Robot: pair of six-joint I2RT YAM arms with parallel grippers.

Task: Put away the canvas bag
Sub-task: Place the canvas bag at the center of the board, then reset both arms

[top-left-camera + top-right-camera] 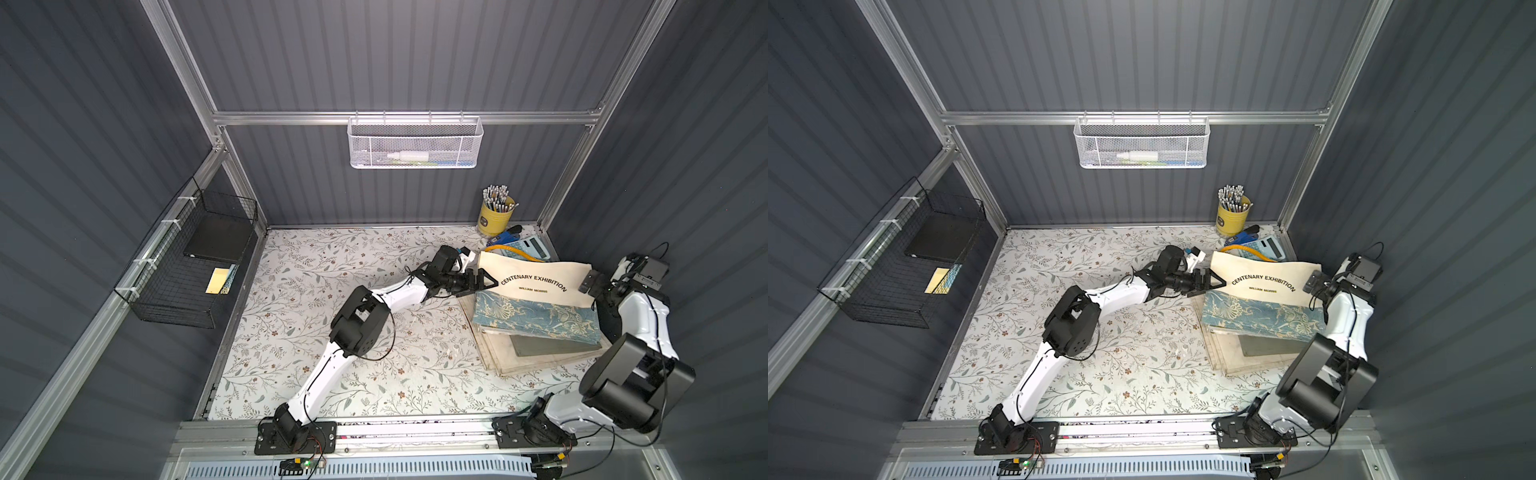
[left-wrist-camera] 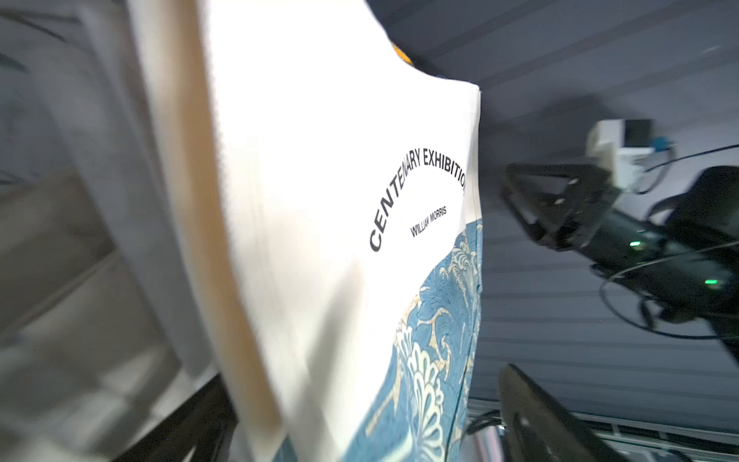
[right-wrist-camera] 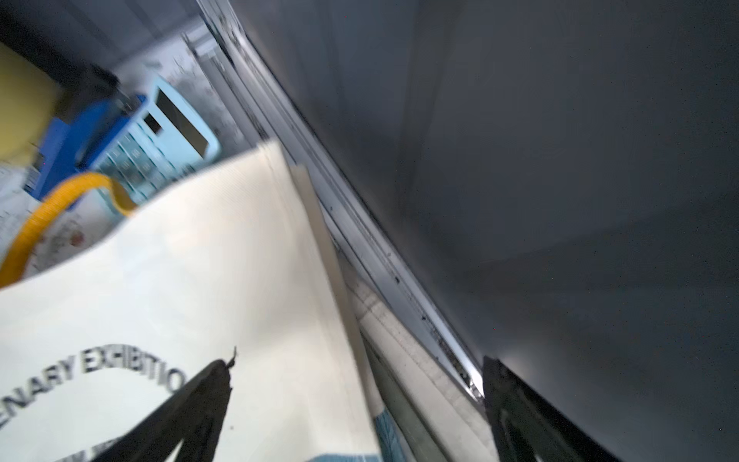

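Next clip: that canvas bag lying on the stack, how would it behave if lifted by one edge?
The canvas bag would likely sag: it lies thin and limp across the stack. It looks empty, so it is probably light for its size. Its loose yellow handle loops near the calculator and might snag if dragged.

Black arched capitals on the cream upper part of the canvas bag [image 1: 536, 276], between the left claw [image 1: 488, 281] and the right claw [image 1: 588, 281], read CENTENARY EXHIBITION. Smaller letters beneath say WILLIAM MORRIS. The yellow cup [image 1: 494, 218], beyond both claws, has a label too small to read.
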